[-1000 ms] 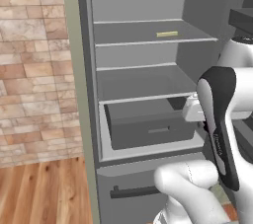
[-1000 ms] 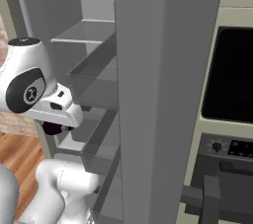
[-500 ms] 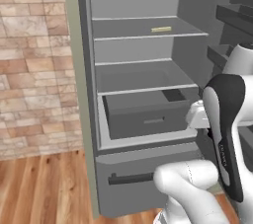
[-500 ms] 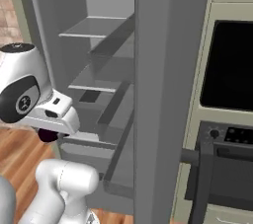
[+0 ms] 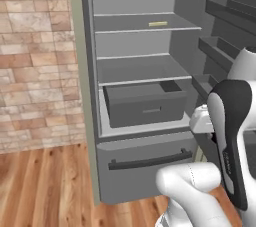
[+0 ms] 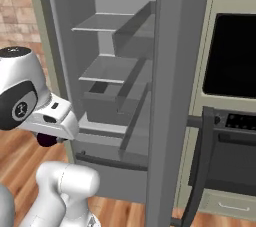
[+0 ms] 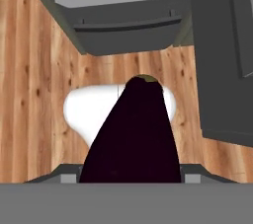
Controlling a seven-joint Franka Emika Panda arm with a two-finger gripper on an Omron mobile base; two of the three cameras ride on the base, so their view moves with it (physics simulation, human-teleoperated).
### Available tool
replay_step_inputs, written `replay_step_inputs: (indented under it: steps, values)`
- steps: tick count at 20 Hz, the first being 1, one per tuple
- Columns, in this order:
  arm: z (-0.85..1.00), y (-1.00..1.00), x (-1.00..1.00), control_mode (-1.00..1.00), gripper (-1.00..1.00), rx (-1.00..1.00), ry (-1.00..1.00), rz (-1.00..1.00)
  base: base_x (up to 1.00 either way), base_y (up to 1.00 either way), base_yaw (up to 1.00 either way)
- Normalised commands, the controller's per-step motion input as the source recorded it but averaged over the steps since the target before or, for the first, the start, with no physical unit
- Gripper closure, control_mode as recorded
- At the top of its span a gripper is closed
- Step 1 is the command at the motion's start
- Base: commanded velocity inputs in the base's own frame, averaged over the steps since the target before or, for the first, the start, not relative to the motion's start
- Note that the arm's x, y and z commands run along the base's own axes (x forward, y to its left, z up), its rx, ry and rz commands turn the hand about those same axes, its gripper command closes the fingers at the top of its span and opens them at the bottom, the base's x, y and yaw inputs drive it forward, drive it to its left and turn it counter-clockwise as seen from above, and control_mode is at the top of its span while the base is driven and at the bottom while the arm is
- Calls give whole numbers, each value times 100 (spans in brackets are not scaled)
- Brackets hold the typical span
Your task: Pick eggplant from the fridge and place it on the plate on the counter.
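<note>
- Brick wall (image 5: 30, 61) and wood plank floor (image 5: 45, 181) frame the tall grey fridge (image 5: 145, 91), which stands open ahead of my hand with its thin shelves bare apart from a pale yellow stick-like item (image 5: 158, 23) on the upper one.
- My gripper (image 6: 47, 138) is pressed in on the dark purple, near-black eggplant (image 7: 133, 134); in the hand view the fruit fills the space straight out from the hand, stem end pointing away, so I read it as pinched between the fingers.
- Hand and eggplant are clear of the fridge, out in front of the dark grey drawer (image 5: 142, 103) and above the floor.
- By my judgement the pick is done and the carry is under way. Left: swing to the counter, find the plate, set the eggplant down and let go.
- Looking from the right base view, I see the eggplant as a small dark lump poking out below the white hand, plus the black built-in oven (image 6: 232, 56) beyond the fridge door (image 6: 172, 96).
- From the left base view I get the shelves and drawer front on, while my own forearm hides the hand.
- Looking along the hand, I see the floor and the lower freezer front (image 7: 123, 25) beyond the eggplant.
</note>
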Motion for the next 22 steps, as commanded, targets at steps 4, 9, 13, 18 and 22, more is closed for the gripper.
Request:
replay_step_inputs:
  steps: [4,9,13,18,22]
  values:
    - [0,0,0,100,100,0,0,0,-79,56,-4]
    - [0,0,0,100,100,0,0,0,-39,62,-13]
    - [0,0,0,100,100,0,0,0,0,89,-30]
    - [0,0,0,100,100,0,0,0,10,100,-27]
    - [0,0,0,100,100,0,0,0,3,94,-35]
